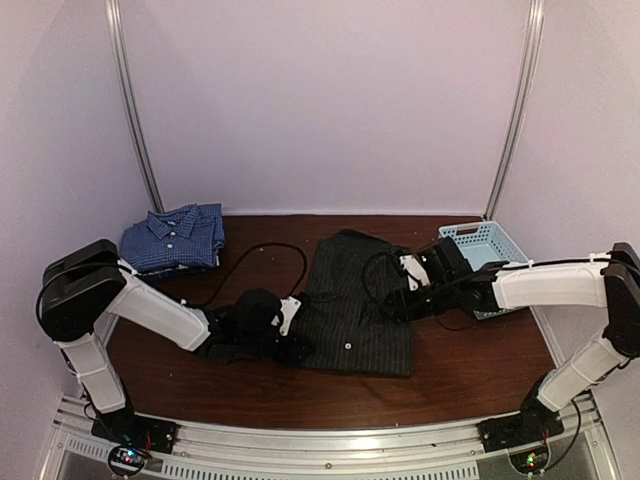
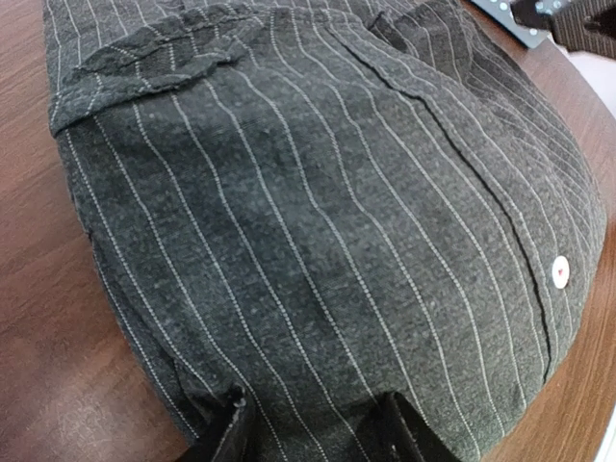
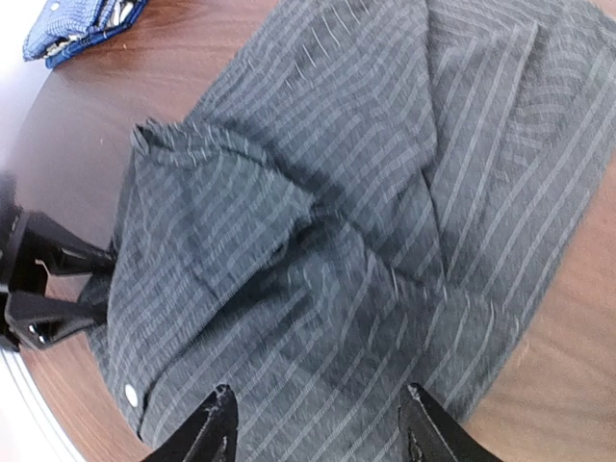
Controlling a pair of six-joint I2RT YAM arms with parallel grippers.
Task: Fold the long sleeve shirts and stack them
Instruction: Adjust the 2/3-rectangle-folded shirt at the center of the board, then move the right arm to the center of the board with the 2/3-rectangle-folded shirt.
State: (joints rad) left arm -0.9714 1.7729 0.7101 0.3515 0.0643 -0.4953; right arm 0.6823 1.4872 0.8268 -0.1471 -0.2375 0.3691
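The black pinstriped shirt (image 1: 355, 315) lies partly folded in the middle of the table. It fills the left wrist view (image 2: 318, 192) and the right wrist view (image 3: 337, 192). My left gripper (image 1: 293, 345) is at its left edge, open, with cloth lying between the fingers (image 2: 231, 428). My right gripper (image 1: 393, 300) is over the shirt's right side, open and wide, with its fingertips (image 3: 219, 423) just above the cloth. The blue checked shirt (image 1: 175, 238) lies folded at the back left, and a corner of it shows in the right wrist view (image 3: 77, 24).
A light blue plastic basket (image 1: 487, 245) stands at the back right, behind my right arm. A black cable (image 1: 262, 255) loops over the table between the two shirts. The metal rail (image 1: 330, 440) runs along the near edge.
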